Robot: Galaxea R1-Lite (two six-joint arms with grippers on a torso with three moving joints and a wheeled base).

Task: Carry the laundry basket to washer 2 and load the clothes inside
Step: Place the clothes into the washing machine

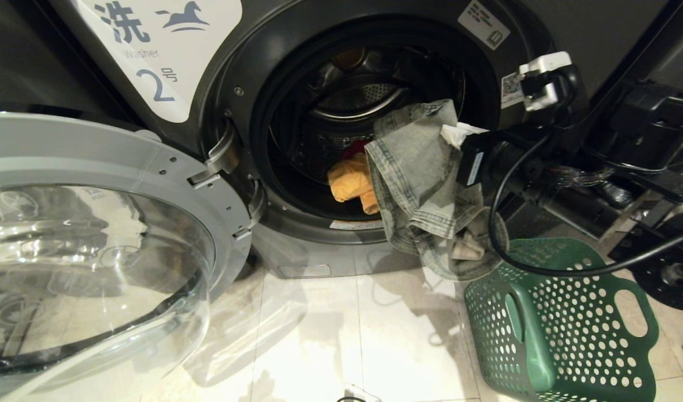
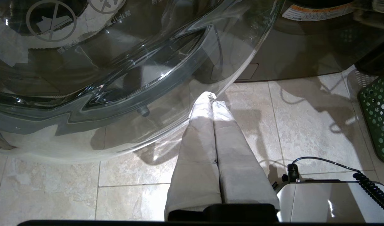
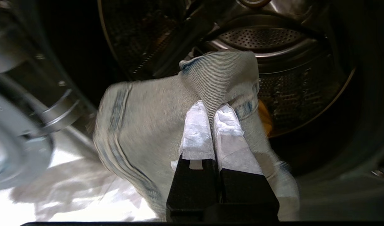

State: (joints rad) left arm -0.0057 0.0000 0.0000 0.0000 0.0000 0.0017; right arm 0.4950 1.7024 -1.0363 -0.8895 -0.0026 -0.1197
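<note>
I hold the grey garment point(image 1: 425, 184) pinched between the pressed-together fingers of my right end effector point(image 1: 458, 134), right at the mouth of the washer point(image 1: 297, 72). In the head view the open drum point(image 1: 352, 95) lies at about ten o'clock from that end effector, so I judge the coming move to be a push inward along that line. The garment's long axis hangs nearly vertical, from the pinch at its top down toward six o'clock, where its lower end drapes over the door sill and reaches the rim of the green basket point(image 1: 564, 329). The basket stands on the tiled floor point(image 1: 330, 335) at five o'clock from the washer opening, and I see no clothes in the part of it that shows. A yellow garment point(image 1: 352, 184) lies inside the drum with a sliver of red cloth point(image 1: 355, 148) just above it. The right arm is plainly the nearer one. My left end effector point(image 2: 212, 97) is pressed together on nothing, parked low beside the swung-open glass door point(image 1: 96, 245).

Legible writing: the white label point(image 1: 157, 44) carries "洗", a horse logo, "Washer" and "2号". A QR sticker point(image 1: 510, 86) sits at three o'clock on the door frame; its small print is unreadable.
</note>
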